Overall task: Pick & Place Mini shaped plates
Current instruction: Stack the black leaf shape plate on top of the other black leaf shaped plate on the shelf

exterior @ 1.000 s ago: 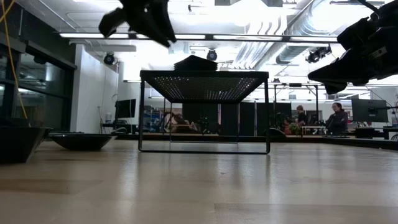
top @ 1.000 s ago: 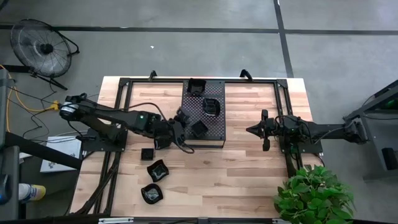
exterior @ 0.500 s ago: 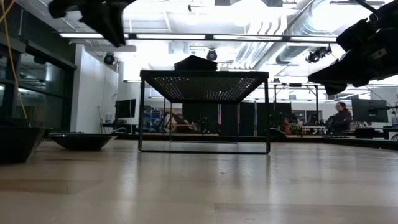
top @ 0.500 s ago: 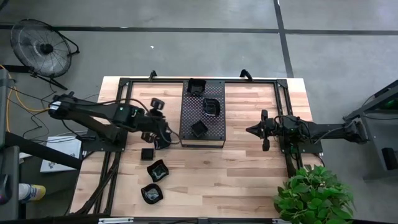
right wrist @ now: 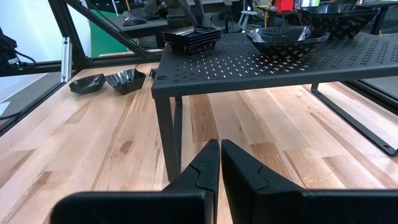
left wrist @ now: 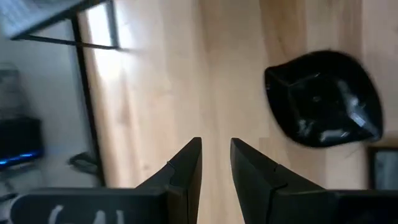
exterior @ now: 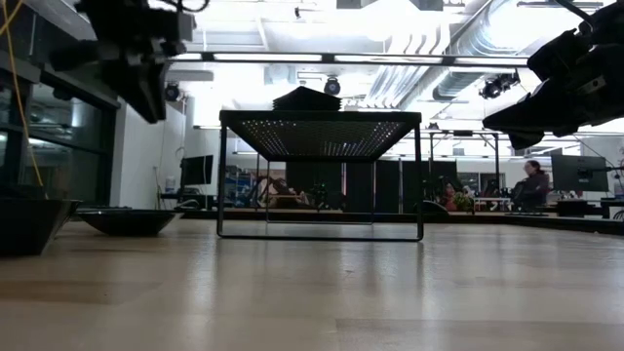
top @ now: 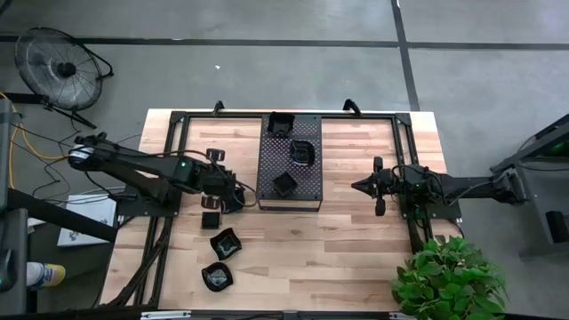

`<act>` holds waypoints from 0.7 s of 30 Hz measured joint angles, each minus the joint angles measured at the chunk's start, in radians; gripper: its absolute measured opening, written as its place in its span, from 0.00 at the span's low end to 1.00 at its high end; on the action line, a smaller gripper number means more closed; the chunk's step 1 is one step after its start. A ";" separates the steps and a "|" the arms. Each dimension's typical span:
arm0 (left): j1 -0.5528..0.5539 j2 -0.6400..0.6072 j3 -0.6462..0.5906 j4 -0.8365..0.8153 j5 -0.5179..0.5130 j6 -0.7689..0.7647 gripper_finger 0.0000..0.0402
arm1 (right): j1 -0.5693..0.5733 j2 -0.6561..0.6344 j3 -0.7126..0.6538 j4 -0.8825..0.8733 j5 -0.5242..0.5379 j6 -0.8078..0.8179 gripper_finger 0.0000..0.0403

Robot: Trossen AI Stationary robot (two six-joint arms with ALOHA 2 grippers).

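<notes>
Three stacks of glossy black mini plates point(top: 284, 183) sit on the raised perforated tray point(top: 307, 182). Four more rest flat on the wood to the tray's near left: a small square one point(top: 211, 220), a wavy one point(top: 225, 243) and two rounded ones point(top: 217, 276). My left gripper point(top: 224, 199) hovers above the table just left of the tray, beside the square plate, pointing down. It is slightly open and empty. In the left wrist view its fingers point(left wrist: 216, 155) stand over bare wood, with a rounded plate point(left wrist: 323, 99) off to one side. My right gripper point(top: 378, 187) waits shut, right of the tray.
The tray stands on thin legs point(exterior: 222, 175), with room beneath it. A black metal frame point(top: 173, 160) runs along the table's left and right sides. A potted plant point(top: 449, 276) stands at the near right corner. Bare wood lies between the tray and the right arm.
My left gripper has drawn back from the tray's near left corner toward the table's left. It has come down a little and now hangs over the wood near the loose plates. The plates on the tray and the table have stayed where they were.
</notes>
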 joint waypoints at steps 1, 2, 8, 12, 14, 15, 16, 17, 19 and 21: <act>0.013 0.000 -0.013 0.023 0.027 -0.002 0.20 | 0.000 0.000 0.000 0.000 0.000 0.000 0.03; 0.031 0.000 -0.028 0.042 0.060 -0.002 0.20 | 0.000 0.000 0.000 0.000 0.000 0.000 0.03; 0.202 0.000 -0.099 0.177 0.253 0.093 0.20 | 0.000 0.000 0.000 0.000 0.000 0.000 0.03; 0.325 0.000 -0.121 0.199 0.422 0.146 0.20 | 0.000 0.000 0.000 0.000 0.000 0.000 0.03; 0.375 0.000 -0.141 0.211 0.488 0.161 0.20 | 0.000 0.000 0.000 0.000 0.000 0.000 0.03; 0.396 0.000 -0.152 0.222 0.518 0.161 0.20 | 0.000 0.000 0.000 0.000 0.000 0.000 0.03; 0.414 0.000 -0.162 0.228 0.543 0.162 0.20 | 0.000 0.000 0.000 0.000 0.000 0.000 0.03; 0.427 0.000 -0.173 0.230 0.561 0.161 0.20 | 0.000 0.000 0.000 0.000 0.000 0.000 0.03; 0.443 0.000 -0.199 0.240 0.566 0.148 0.20 | 0.000 0.000 0.000 0.000 0.000 0.000 0.03; 0.443 0.000 -0.226 0.254 0.560 0.109 0.20 | 0.000 0.000 0.000 0.000 0.000 0.000 0.03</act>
